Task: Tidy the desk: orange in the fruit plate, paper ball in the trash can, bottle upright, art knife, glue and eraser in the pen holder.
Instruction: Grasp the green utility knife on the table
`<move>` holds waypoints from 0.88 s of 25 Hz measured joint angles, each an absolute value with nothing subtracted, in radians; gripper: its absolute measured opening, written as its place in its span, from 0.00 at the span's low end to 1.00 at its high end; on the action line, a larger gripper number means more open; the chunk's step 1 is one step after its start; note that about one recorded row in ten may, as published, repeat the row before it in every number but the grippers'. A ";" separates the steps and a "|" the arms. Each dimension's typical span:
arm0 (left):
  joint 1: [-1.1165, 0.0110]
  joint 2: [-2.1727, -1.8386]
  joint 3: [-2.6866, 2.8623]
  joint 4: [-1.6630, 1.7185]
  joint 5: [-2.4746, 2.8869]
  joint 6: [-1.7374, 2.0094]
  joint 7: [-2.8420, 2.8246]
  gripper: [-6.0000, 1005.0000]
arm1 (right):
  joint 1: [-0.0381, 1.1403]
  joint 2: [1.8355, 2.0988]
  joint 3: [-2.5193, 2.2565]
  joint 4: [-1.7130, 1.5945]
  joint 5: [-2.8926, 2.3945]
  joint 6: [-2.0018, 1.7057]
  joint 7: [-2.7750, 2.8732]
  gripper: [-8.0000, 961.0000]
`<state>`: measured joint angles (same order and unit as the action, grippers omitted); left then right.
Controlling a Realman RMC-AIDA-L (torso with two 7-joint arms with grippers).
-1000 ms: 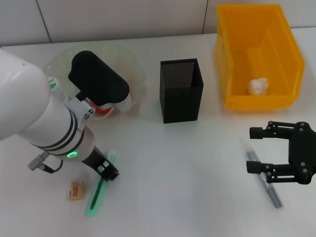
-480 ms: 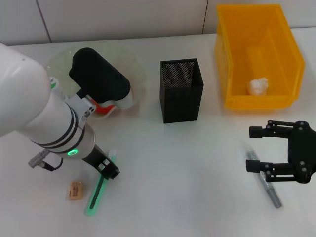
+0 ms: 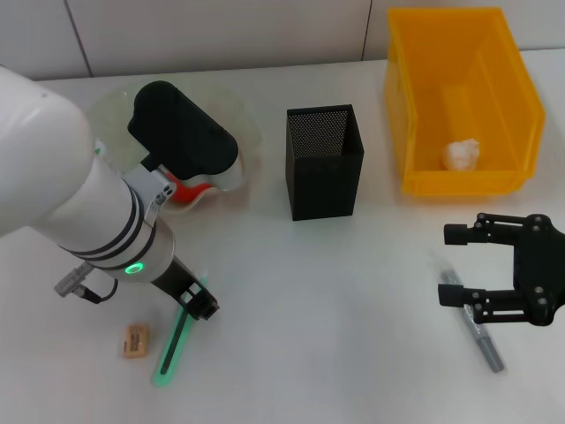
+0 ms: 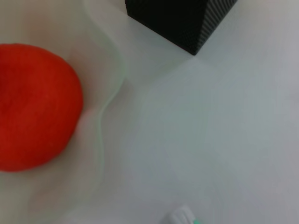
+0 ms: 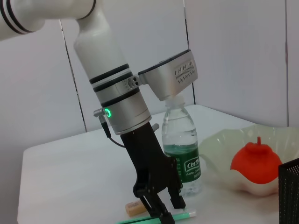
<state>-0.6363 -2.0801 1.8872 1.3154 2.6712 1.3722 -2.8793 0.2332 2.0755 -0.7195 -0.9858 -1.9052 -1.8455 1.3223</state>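
Change: since a second ago the left arm has slid slightly toward the pen holder, its claw tip now further along the green art knife; the right claw has stayed where it was.
Eraser [image 3: 135, 340]: flat on the counter [image 3: 318, 318] at the near left, just beside the knife's tip.
Art knife [image 3: 174, 343]: green, lying on the counter with its far end under the left claw.
Left claw [image 3: 199, 304]: down at the knife; the right wrist view shows its fingers [image 5: 176, 199] slightly apart around the knife's end, though whether they grip it I cannot tell.
Bottle [image 5: 181, 149]: upright behind the left arm, beside the plate.
Fruit plate [image 3: 243, 132]: clear, far left, mostly hidden by the arm; the orange [image 4: 32, 105] sits inside it.
Pen holder [image 3: 324, 162]: black mesh, standing mid-counter.
Trash can [image 3: 462, 97]: yellow bin, far right, with the paper ball [image 3: 461, 155] in it.
Glue [image 3: 473, 325]: grey stick lying on the counter at near right.
Right claw [image 3: 457, 265]: fingers spread wide, over the glue's far end, holding nothing.
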 joint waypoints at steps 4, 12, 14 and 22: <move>-0.667 -2.080 1.870 1.294 2.663 1.402 -2.880 0.45 | 0.233 2.076 -0.719 -0.985 -1.905 -1.845 1.322 0.80; -0.704 -2.081 1.855 1.277 2.663 1.418 -2.881 0.44 | 0.232 2.075 -0.719 -0.981 -1.905 -1.844 1.322 0.80; -0.713 -2.081 1.855 1.269 2.663 1.418 -2.881 0.44 | 0.231 2.075 -0.719 -0.981 -1.905 -1.844 1.322 0.80; -0.720 -2.082 1.854 1.255 2.663 1.421 -2.881 0.44 | 0.230 2.075 -0.719 -0.982 -1.905 -1.844 1.322 0.80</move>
<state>-0.7199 -2.0817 1.8545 1.2554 2.6629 1.4215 -2.8809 0.2300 2.0755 -0.7195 -0.9817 -1.9051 -1.8437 1.3223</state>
